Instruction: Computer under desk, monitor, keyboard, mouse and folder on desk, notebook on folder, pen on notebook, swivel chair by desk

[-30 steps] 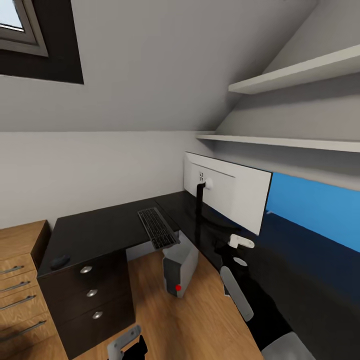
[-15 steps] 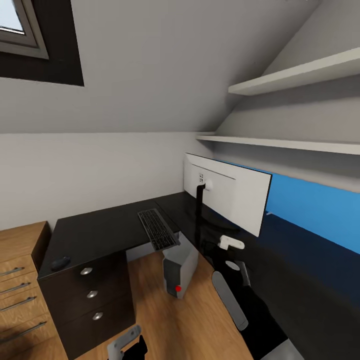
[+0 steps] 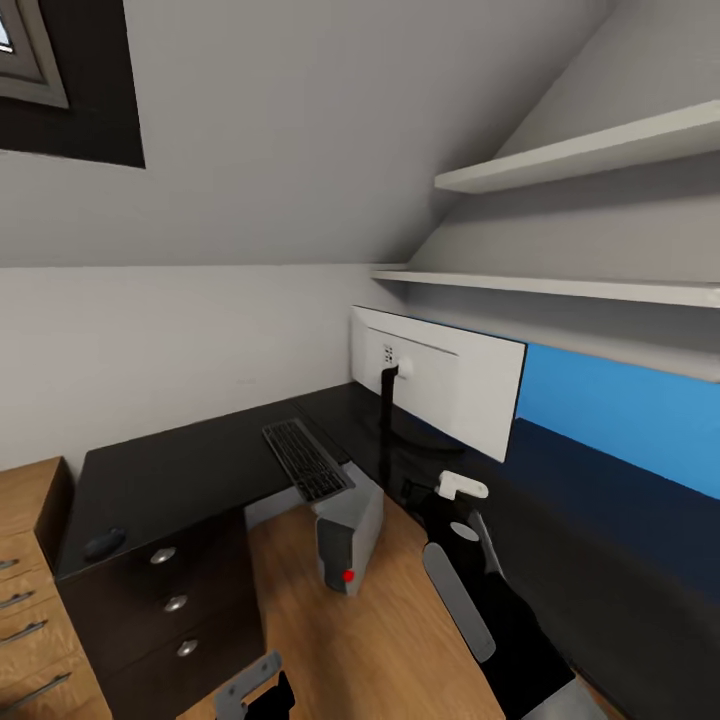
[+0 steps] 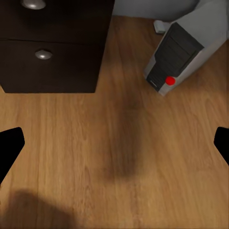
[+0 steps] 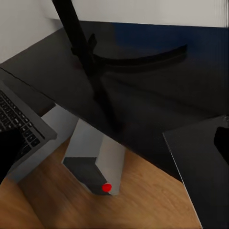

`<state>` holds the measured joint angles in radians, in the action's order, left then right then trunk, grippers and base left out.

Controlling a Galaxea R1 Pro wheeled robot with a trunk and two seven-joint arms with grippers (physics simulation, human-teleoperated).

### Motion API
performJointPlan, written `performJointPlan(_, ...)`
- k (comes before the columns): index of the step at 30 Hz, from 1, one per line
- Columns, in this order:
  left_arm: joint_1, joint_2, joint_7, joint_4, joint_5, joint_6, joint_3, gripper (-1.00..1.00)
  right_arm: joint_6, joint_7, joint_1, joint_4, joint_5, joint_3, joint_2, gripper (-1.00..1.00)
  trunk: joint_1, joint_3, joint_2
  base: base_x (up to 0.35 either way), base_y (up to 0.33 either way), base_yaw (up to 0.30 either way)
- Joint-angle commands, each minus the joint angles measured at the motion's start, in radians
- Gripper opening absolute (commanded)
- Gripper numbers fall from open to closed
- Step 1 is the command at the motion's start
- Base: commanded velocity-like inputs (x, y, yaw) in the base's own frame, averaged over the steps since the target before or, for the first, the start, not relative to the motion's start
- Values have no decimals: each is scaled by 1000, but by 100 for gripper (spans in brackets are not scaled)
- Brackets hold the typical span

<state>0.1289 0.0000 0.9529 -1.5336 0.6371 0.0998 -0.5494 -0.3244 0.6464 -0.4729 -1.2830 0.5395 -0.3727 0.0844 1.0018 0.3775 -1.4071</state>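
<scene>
My left fingers (image 4: 9,145) stand wide apart and empty, hanging over the light wood floor (image 4: 119,157). My right fingers (image 5: 12,148) are also spread with nothing between them, held off the inner edge of the glossy black L-shaped tabletop (image 3: 200,465). I judge both are kept open because nothing is in hand yet.

Just beyond my right fingers the slim dark-keyed keyboard in its silver-grey frame (image 3: 303,458) lies at the tabletop's inner corner, its near end jutting past the edge. The small silver-grey tower computer with a red button (image 3: 347,540) stands on the floor below that edge, partly tucked under, ahead of my left fingers. Further in, the wide monitor with a white back on a black stand (image 3: 440,385) sits on the tabletop, its back to me. A small dark object (image 3: 104,543) near the far-left front corner, above the black drawer unit with silver knobs (image 3: 170,605), may be the mouse, well apart from the keyboard.
</scene>
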Motion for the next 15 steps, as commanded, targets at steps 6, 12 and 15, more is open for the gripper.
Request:
performJointPlan(6, 0, 0, 4, -2, 1, 8, 0, 100, -4, 7, -1, -1, 5, -2, 0, 100, 0, 1, -1, -4, 209, -277)
performJointPlan(12, 0, 0, 4, -1, 1, 8, -1, 100, -4, 7, -1, -1, 5, -2, 0, 100, 0, 1, -1, -1, 45, -293)
performJointPlan(15, 0, 0, 4, 0, 1, 8, -1, 100, -3, 7, -1, -1, 5, -2, 0, 100, 0, 1, -1, 0, 8, -296)
